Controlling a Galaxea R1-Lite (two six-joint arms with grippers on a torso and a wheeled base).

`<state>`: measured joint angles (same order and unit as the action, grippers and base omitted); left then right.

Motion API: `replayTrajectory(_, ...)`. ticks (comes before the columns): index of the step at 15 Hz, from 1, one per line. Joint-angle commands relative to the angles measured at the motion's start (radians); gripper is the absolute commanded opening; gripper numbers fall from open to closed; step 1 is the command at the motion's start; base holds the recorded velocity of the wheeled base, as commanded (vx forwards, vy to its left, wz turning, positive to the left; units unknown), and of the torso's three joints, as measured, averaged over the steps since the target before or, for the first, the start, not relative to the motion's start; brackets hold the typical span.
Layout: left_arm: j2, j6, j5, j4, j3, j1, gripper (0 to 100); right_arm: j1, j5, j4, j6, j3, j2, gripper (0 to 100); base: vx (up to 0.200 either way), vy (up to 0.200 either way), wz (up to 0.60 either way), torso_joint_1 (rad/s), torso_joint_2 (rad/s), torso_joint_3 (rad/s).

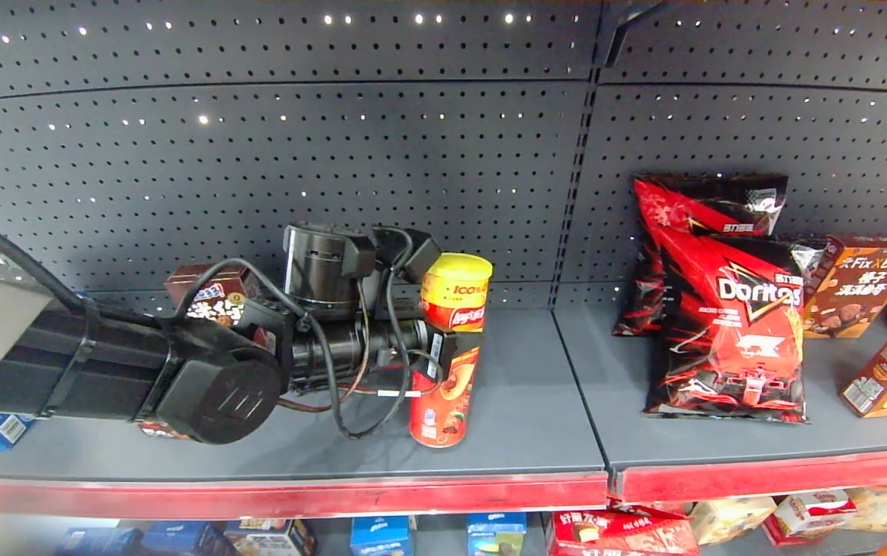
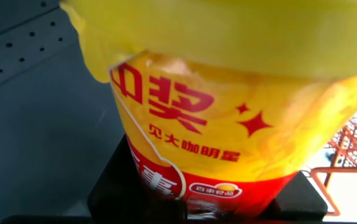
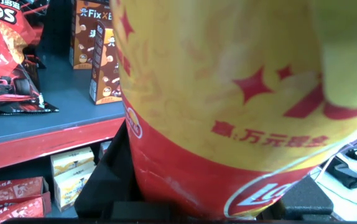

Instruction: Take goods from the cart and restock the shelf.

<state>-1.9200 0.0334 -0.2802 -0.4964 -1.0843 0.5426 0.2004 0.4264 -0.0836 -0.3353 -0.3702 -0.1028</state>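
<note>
Nearest, in front of the shelf's red edge, the right end effector (image 3: 203, 202) is closed around a second chip can (image 3: 228, 93). On the shelf (image 1: 521, 417), left of middle, the left end effector (image 1: 453, 357) is clamped on the chip can (image 1: 450, 340) at mid-height. The can's base is down on the board and it leans slightly. Farther right stand red chip bags (image 1: 729, 332), with brown boxes (image 1: 861, 286) just beside them. The pegboard panel (image 1: 412, 170) lies behind everything.

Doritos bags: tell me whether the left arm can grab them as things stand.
Probably not: the left claw is shut on the chip can, though the shelf between it and the Doritos bags lies bare.
</note>
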Motion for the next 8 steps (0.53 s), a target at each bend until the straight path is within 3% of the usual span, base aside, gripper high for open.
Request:
replayTrajectory(1,-0.033,0.003,0.001,-0.001,-0.029,-0.007,0,0.001,0.0,-0.001,-0.001,0.004,-0.002,0,0.0,0.0,0.0,0.0,0.0,0.0)
replayTrajectory(8,-0.047,0.002,0.001,-0.001,-0.02,-0.007,0,0.001,-0.001,-0.001,-0.001,0.013,-0.002,0,0.0,0.0,0.0,0.0,0.0,0.0)
